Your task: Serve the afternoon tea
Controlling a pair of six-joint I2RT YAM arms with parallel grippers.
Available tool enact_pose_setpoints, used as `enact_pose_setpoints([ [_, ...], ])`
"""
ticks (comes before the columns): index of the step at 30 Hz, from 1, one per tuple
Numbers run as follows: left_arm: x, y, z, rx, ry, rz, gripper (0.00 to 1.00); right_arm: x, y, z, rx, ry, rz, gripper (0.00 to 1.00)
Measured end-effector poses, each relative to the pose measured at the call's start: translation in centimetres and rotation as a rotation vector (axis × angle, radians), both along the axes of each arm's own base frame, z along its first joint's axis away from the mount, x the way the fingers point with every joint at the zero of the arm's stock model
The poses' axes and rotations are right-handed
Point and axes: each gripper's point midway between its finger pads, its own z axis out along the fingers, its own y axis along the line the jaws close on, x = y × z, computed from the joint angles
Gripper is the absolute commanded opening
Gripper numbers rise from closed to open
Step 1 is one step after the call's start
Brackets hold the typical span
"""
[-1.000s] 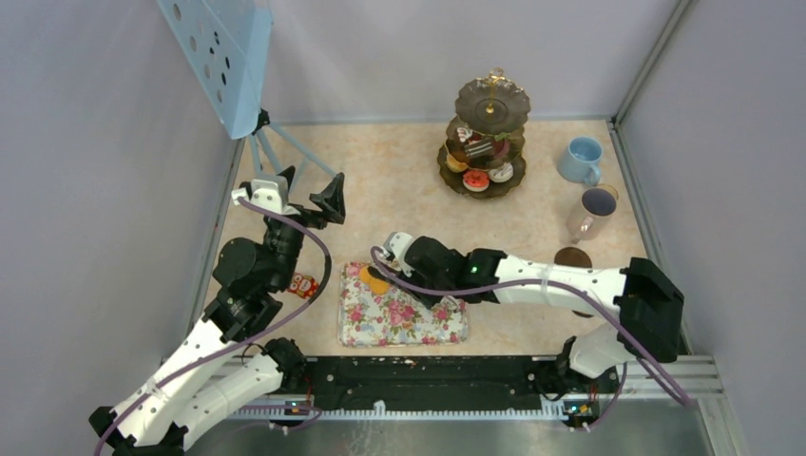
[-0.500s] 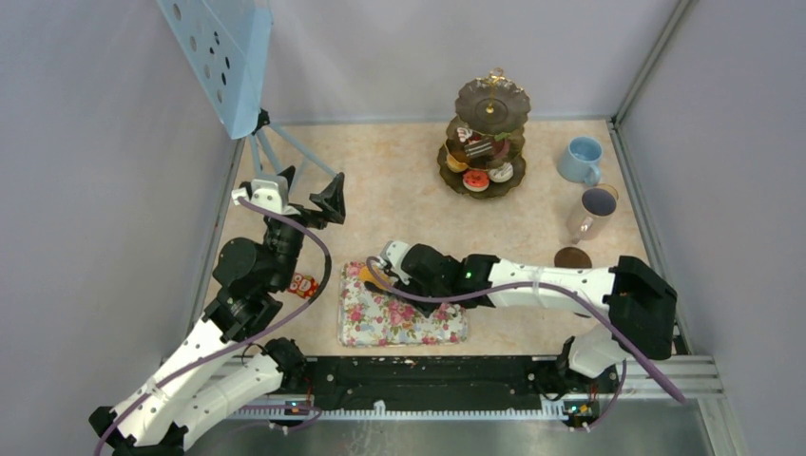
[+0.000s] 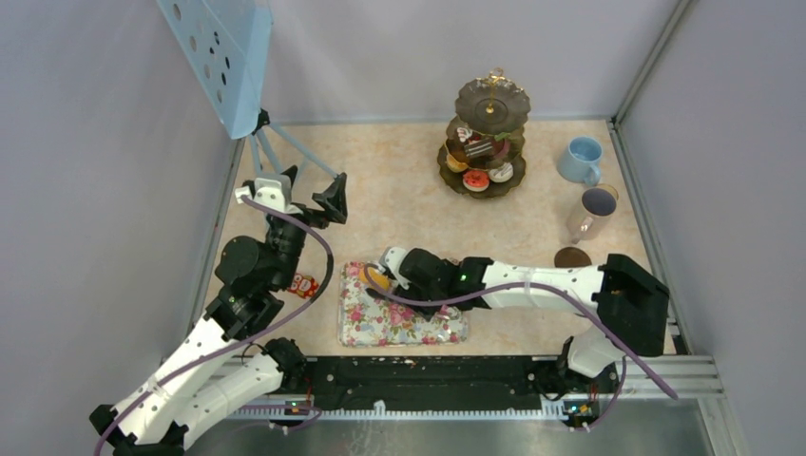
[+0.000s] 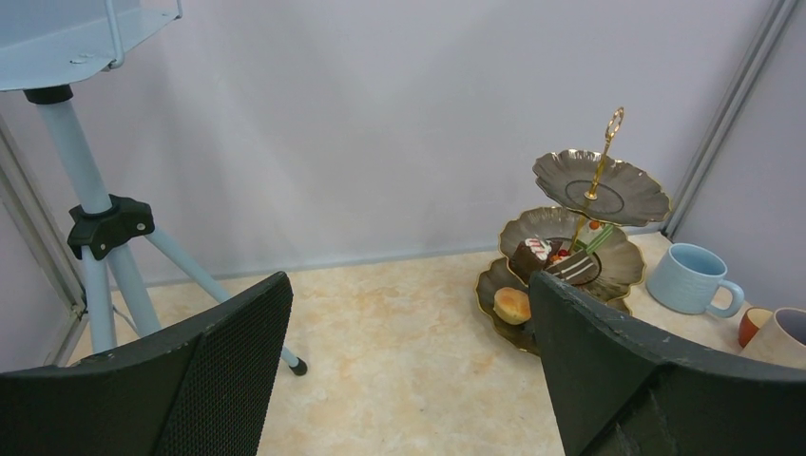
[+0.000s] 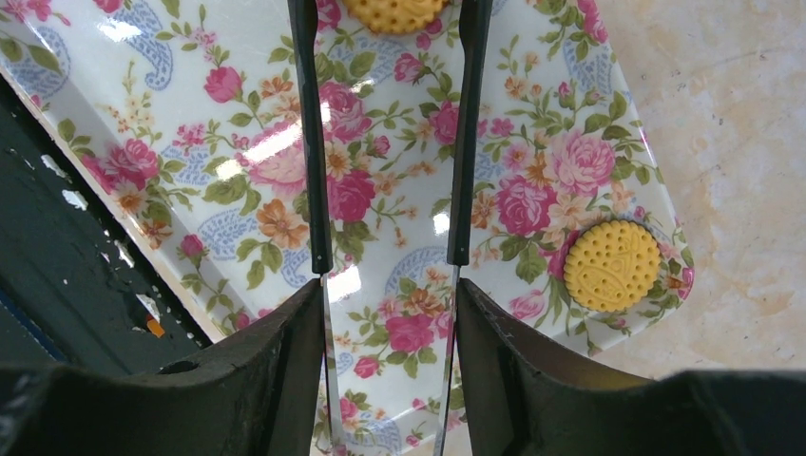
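My right gripper [image 5: 390, 294] is shut on the black tongs [image 5: 311, 142], whose two arms reach forward over the floral tray [image 5: 238, 161]. The tong tips stand either side of an orange round [image 5: 394, 11]; whether they touch it is cut off at the frame's top. A second orange round [image 5: 611, 266] lies at the tray's edge. In the top view the right gripper [image 3: 399, 275] hangs over the tray's middle. The dark three-tier stand [image 3: 489, 138] holds cakes and donuts at the back. My left gripper [image 3: 302, 195] is raised, open and empty.
A light-blue cup [image 3: 581, 159], a pale-grey cup [image 3: 595, 211] and a brown disc [image 3: 572, 257] line the right side. A blue tripod [image 3: 285, 152] stands at the back left. A small red object [image 3: 302, 284] lies beside the left arm.
The right arm has lowered over the floral tray, and the tongs' arms have spread wider around the orange round. The left arm has barely shifted.
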Motion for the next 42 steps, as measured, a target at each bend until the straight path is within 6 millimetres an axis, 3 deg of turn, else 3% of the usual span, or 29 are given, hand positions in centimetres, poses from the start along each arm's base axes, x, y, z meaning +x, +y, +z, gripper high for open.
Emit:
enact_pose_setpoints([
  [5,0.0,0.0,0.0,0.001,0.001,0.000,0.99,0.0,0.2,-0.6,-0.015,-0.007,0.009,0.42],
  [10,0.0,0.0,0.0,0.001,0.001,0.000,0.99,-0.2,0.3,-0.9,-0.035,-0.027,0.018,0.22],
  [16,0.0,0.0,0.0,0.001,0.001,0.000,0.99,0.0,0.1,-0.6,-0.035,-0.052,0.007,0.14],
  [19,0.0,0.0,0.0,0.002,0.001,0.001,0.99,0.1,-0.9,1.0,-0.008,-0.092,-0.023,0.09],
  [22,0.1,0.0,-0.1,0.002,0.002,0.000,0.99,0.9,-2.6,5.0,0.066,-0.167,-0.087,0.07],
  [26,0.2,-0.1,-0.2,0.005,0.005,0.000,0.99,3.6,-5.7,10.8,0.169,-0.265,-0.234,0.07],
  [32,0.2,-0.2,-0.2,0.007,0.006,-0.003,0.99,12.5,-14.7,17.8,0.199,-0.396,-0.641,0.11],
  [36,0.1,-0.3,-0.2,0.007,0.005,-0.006,0.99,16.3,-19.6,21.2,0.183,-0.461,-0.824,0.13],
  [39,0.1,-0.3,-0.2,0.006,0.004,-0.008,0.99,19.0,-21.5,23.1,0.178,-0.493,-0.905,0.13],
  [42,0.1,-0.3,-0.1,0.005,0.002,-0.011,0.99,21.1,-22.7,23.7,0.164,-0.497,-0.945,0.14],
])
